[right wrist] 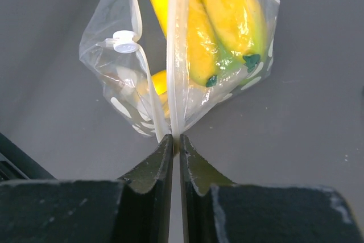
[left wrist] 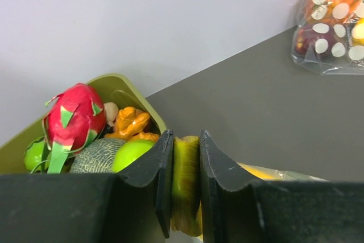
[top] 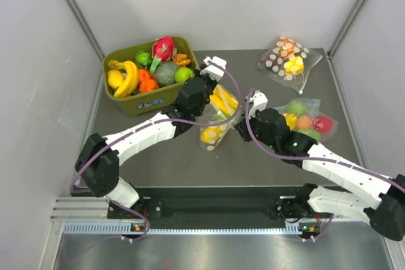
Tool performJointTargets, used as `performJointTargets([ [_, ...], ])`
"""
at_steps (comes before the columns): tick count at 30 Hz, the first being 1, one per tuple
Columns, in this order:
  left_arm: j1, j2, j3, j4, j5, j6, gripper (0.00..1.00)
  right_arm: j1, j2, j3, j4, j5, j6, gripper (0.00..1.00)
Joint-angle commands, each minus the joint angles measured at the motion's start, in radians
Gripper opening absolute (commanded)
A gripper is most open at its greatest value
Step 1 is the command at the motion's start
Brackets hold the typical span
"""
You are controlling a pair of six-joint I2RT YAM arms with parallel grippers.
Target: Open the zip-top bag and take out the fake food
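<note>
The dotted zip-top bag [top: 218, 121] is held up above mid-table with its mouth open; it also shows in the right wrist view [right wrist: 114, 78]. A yellow banana bunch [top: 223, 100] and a yellow oval fruit [top: 212, 134] are inside. My left gripper [top: 212, 83] is shut on the banana's yellow-green stem [left wrist: 186, 169]. My right gripper [top: 241, 125] is shut on the bag's white zip strip [right wrist: 176, 55], with the bananas [right wrist: 227, 21] just beyond. I cannot see a green apple in the bag.
An olive bin [top: 149, 102] of toy food with a pink dragon fruit [top: 163, 47] stands at the back left, close to my left gripper. Another dotted bag with orange and yellow pieces [top: 288, 58] lies back right. A plain clear bag of fruit [top: 307, 118] lies right.
</note>
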Motion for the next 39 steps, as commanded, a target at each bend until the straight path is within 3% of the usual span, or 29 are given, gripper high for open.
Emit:
performJointTargets([
  [1,0.017,-0.078,0.006,0.118,0.004,-0.042,0.00,0.028,0.004,-0.028,-0.085,0.021,0.021,0.04],
  [4,0.019,-0.112,0.010,0.014,0.128,-0.059,0.00,0.025,0.010,-0.031,-0.082,0.083,0.028,0.00],
  [15,0.021,-0.206,0.002,-0.191,0.458,-0.056,0.00,-0.064,0.024,0.041,-0.093,0.176,-0.003,0.00],
  [26,0.021,-0.226,-0.004,-0.284,0.454,0.003,0.00,-0.265,-0.068,0.057,-0.120,0.123,-0.077,0.00],
  [30,0.021,-0.219,0.010,-0.313,0.399,0.026,0.00,-0.274,-0.108,0.066,-0.133,0.087,-0.084,0.00],
  [35,0.021,-0.206,0.010,-0.304,0.333,0.024,0.00,-0.274,-0.154,0.074,-0.130,-0.061,-0.084,0.00],
  [39,0.021,-0.229,-0.028,-0.253,0.351,0.007,0.00,-0.275,-0.153,0.078,-0.140,-0.042,-0.081,0.00],
])
